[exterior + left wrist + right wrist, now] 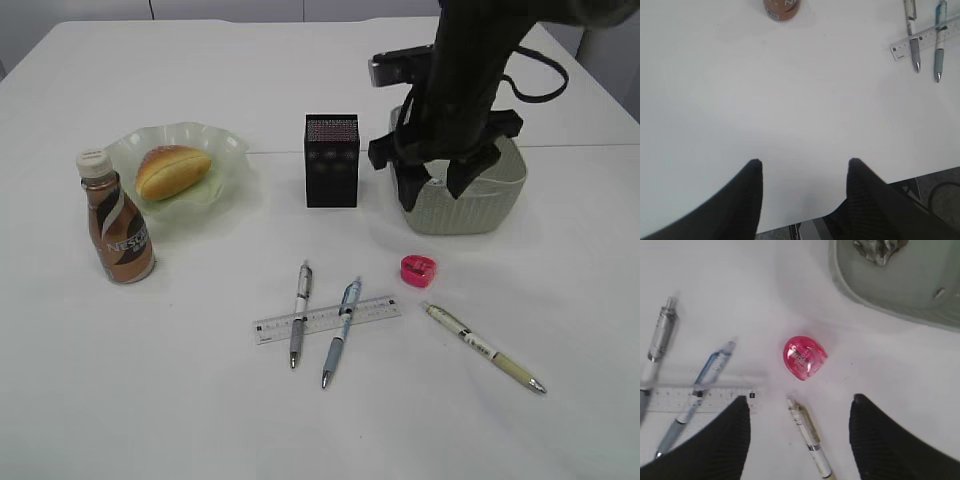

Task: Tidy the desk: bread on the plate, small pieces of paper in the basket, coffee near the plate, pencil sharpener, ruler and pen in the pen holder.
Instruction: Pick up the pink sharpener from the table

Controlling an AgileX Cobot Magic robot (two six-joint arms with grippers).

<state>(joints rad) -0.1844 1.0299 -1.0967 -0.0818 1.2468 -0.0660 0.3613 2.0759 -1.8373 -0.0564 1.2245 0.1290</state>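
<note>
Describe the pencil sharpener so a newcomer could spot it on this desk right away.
Start at the pale green perforated basket on the right of the white desk. Just in front of it, towards the camera, lies the pencil sharpener, left of a cream pen. It is the only bright pink thing there, small and rounded among long pens and a clear ruler.

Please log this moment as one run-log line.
bread: on plate | right gripper: open, above sharpener | left gripper: open, empty
</note>
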